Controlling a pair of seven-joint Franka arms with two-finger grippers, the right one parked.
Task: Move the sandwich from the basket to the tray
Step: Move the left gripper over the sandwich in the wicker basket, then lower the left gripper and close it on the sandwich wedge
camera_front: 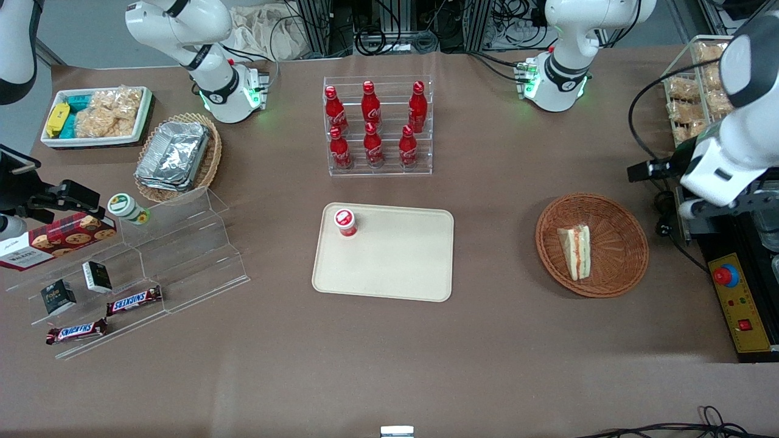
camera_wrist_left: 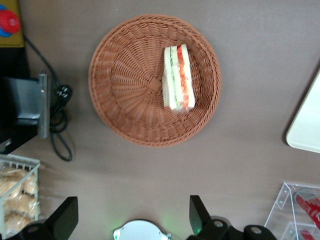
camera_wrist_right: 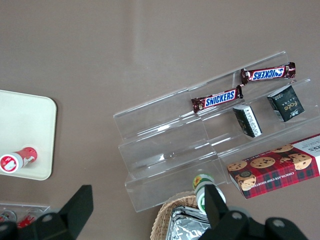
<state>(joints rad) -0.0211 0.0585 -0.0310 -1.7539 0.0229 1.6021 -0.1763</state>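
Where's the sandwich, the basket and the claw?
sandwich (camera_front: 576, 251), front view, on its white bread side.
basket (camera_front: 621, 225), front view, on bare weave.
claw (camera_wrist_left: 134, 218), left wrist view, midway between open fingertips, above the table.

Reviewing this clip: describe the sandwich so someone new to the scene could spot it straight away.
Toward the working arm's end of the table, beside the cream tray, sits a round reddish-brown wicker basket. The sandwich lies in it: a white-bread wedge with red and green layers, the only item there. The open gripper hovers above the table near the basket.
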